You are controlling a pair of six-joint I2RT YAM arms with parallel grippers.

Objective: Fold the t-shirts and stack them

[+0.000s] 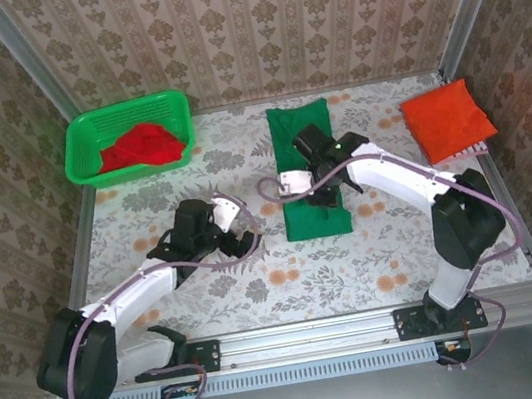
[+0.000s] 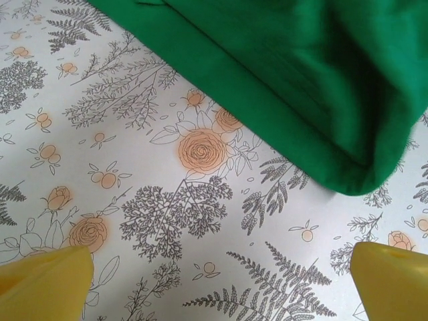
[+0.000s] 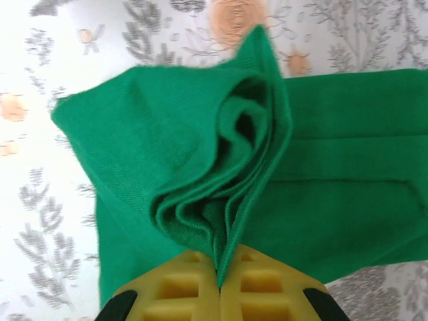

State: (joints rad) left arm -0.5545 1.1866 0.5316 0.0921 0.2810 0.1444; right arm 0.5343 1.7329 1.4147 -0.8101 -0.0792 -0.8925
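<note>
Clamped on a bunched edge of the dark green t-shirt (image 3: 334, 134) on the table (image 1: 260, 291), the right gripper (image 3: 219, 286) looks mid-fold and must next carry that edge across, with the left gripper (image 2: 217, 277) open nearby.

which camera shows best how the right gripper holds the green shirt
Right wrist view: the right gripper is shut on a bunched fold of the green shirt. Top view shows the shirt laid out, grip hidden; left wrist view, its edge.
</note>
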